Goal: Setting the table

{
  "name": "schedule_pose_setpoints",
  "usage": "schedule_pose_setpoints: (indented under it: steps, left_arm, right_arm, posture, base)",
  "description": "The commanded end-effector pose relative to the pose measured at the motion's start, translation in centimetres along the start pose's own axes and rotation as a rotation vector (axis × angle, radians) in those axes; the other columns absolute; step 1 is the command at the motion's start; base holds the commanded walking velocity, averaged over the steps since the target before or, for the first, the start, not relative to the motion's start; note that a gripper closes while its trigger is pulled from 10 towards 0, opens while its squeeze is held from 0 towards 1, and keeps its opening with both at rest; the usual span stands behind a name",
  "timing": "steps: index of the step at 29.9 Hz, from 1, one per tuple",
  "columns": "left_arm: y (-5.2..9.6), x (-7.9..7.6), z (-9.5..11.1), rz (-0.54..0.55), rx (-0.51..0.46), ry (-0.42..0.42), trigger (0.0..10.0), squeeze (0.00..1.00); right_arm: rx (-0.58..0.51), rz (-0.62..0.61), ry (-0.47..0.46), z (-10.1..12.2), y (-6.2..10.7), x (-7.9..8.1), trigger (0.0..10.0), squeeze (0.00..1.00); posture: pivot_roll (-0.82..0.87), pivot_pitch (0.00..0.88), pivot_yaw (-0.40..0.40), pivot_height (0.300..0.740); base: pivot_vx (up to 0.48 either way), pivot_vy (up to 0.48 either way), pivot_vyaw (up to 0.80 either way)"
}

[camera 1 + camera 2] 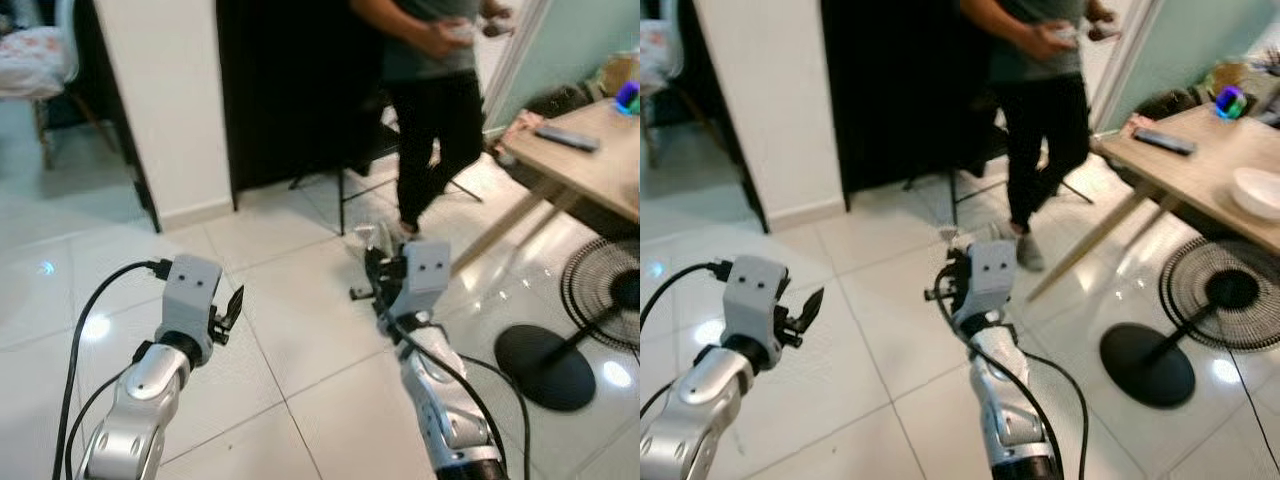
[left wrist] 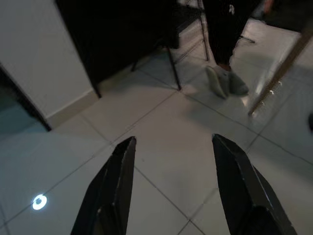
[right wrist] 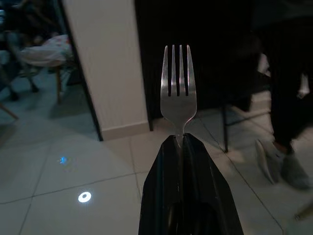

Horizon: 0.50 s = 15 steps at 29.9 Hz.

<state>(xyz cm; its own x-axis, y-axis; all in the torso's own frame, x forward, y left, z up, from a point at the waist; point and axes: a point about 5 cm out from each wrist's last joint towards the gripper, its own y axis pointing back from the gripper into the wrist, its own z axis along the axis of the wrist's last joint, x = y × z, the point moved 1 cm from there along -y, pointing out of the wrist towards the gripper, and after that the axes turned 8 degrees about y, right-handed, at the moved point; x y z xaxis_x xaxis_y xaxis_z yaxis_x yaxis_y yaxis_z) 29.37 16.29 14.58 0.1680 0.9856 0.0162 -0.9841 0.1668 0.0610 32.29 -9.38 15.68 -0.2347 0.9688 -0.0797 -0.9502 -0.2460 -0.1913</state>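
right hand [image 3: 180, 142] clamps a fork [image 3: 178, 90], no writing legible.

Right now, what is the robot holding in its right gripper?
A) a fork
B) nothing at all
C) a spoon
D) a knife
A: the right wrist view shows the right gripper shut on a fork, its four tines pointing away from the fingers.
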Motion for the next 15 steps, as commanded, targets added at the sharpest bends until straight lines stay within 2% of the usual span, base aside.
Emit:
schedule_pose_setpoints:
  steps: [1, 15]
  left_arm:
    - [0.03, -0.19, -0.51, -0.005, 0.021, 0.0, 10.0, 0.0]
    - [-0.02, -0.25, -0.52, -0.006, 0.021, 0.004, 10.0, 0.0]
  right_arm:
    - [0.018, -0.017, -0.005, -0.36, 0.17, -0.44, 10.0, 0.0]
    - [0.02, -0.016, -0.004, -0.41, 0.15, -0.44, 10.0, 0.0]
  posture:
    - [0.05, 0.035, 0.041, 0.74]
    - [0.05, 0.032, 0.039, 0.74]
  base:
    - [0.0, 0.0, -0.79]
    - [0.0, 0.0, -0.79]
